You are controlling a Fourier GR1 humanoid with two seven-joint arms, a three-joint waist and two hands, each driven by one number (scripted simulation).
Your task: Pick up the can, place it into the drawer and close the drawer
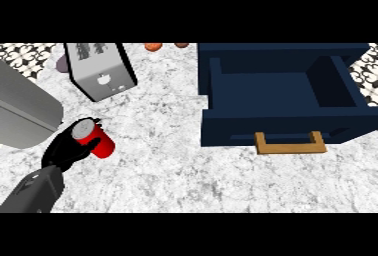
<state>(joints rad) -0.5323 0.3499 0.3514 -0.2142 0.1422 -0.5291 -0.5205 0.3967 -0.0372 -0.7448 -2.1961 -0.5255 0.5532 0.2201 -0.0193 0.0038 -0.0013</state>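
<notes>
The black left robot hand (68,150) curls round a shiny red can (94,138) with a round silver top, at the left of the speckled stone worktop (170,170). The dark blue drawer (280,107) is open, with a wooden handle (291,144).

- Left hand (65,151) at lower left, dark forearm entering from the bottom edge.
- Fingers (87,145) curled round a red can (96,139); silver lid just above the fingertips, tilted up and left.
- Up and left of the fingers, a large grey appliance (22,112) at the left edge.
- Straight above the fingers, a silver toaster (100,70), apart from the can.
- Well to the right of the fingers, a dark blue drawer (284,107), pulled open, with a tan handle (290,143) on its front.
- Under everything, a marbled white counter (184,175).
- Far above the fingers at the top edge, small orange and brown items (153,46), too small to tell.
</notes>
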